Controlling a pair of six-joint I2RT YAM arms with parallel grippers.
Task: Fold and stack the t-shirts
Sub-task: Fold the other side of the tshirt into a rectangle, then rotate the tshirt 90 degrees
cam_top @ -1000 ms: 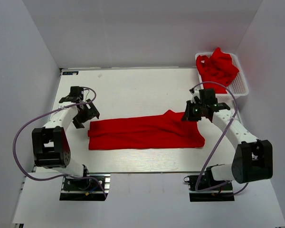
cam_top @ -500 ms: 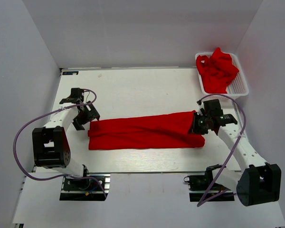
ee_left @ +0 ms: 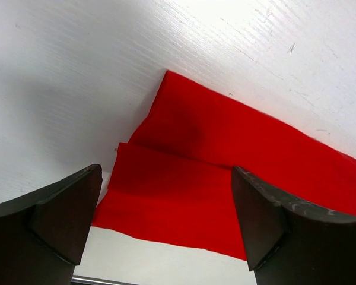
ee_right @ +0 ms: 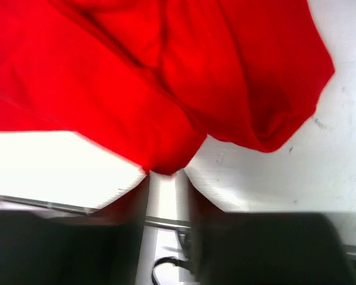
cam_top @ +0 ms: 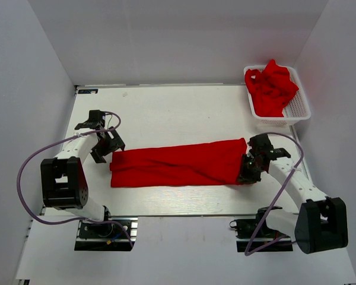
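Note:
One red t-shirt (cam_top: 178, 163) lies folded into a long strip across the middle of the table. My right gripper (cam_top: 249, 169) is low over its right end. In the right wrist view its blurred jaws (ee_right: 167, 178) stand slightly apart, open, with a corner of the t-shirt (ee_right: 166, 71) ending right at their tips. My left gripper (cam_top: 105, 147) hovers just beyond the strip's left end. It is open wide, with the t-shirt (ee_left: 225, 154) lying flat below and nothing between its fingers (ee_left: 65, 208). More crumpled red t-shirts (cam_top: 273, 86) fill the basket.
The white mesh basket (cam_top: 302, 107) stands at the back right corner, by the right wall. White walls close in the table on the left, back and right. The table's near metal edge (ee_right: 166, 222) runs just below the right gripper.
The right gripper has carried the shirt's right end toward the near edge and lowered it onto the strip. Its jaws have gone from shut to parted. The left arm has stayed put.

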